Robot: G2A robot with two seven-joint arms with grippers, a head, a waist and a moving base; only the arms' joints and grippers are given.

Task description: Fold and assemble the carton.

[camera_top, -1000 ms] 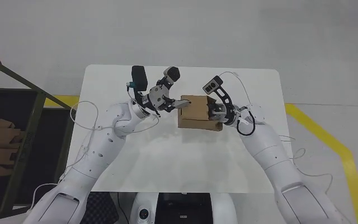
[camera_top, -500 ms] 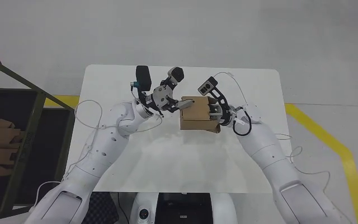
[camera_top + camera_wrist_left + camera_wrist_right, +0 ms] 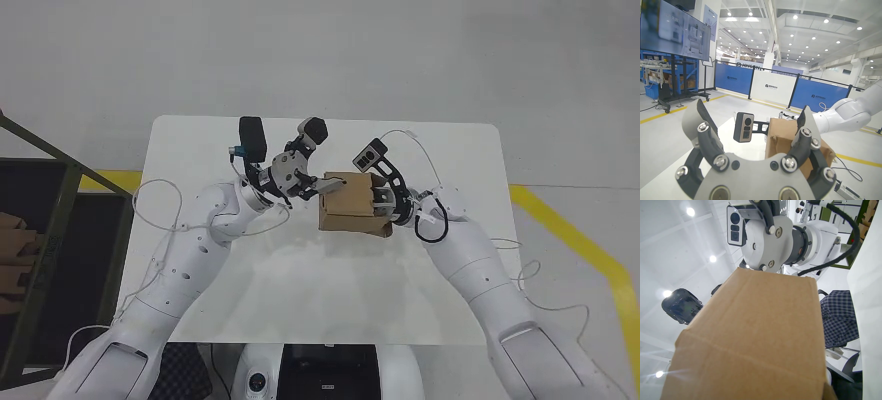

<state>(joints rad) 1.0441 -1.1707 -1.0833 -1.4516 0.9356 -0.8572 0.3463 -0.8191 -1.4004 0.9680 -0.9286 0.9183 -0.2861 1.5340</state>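
Top view: the brown carton [image 3: 355, 202] sits near the middle of the white surface [image 3: 330, 285], between the two arms. The left jaws stand apart at its left end, and the right jaws are at its right end (apart or clamped, I cannot tell).

Left wrist view: the left jaws gape wide, with one finger [image 3: 806, 130] in front of the carton's ragged open end.

Right wrist view: a plain brown panel [image 3: 753, 332] of the carton lies close up, with the left arm's wrist [image 3: 772, 237] beyond it.

Plain brown carton [image 3: 352, 203], white table [image 3: 300, 290], grey floor [image 3: 300, 60], yellow stripe [image 3: 575, 240], black-and-silver left pincer [image 3: 753, 105]
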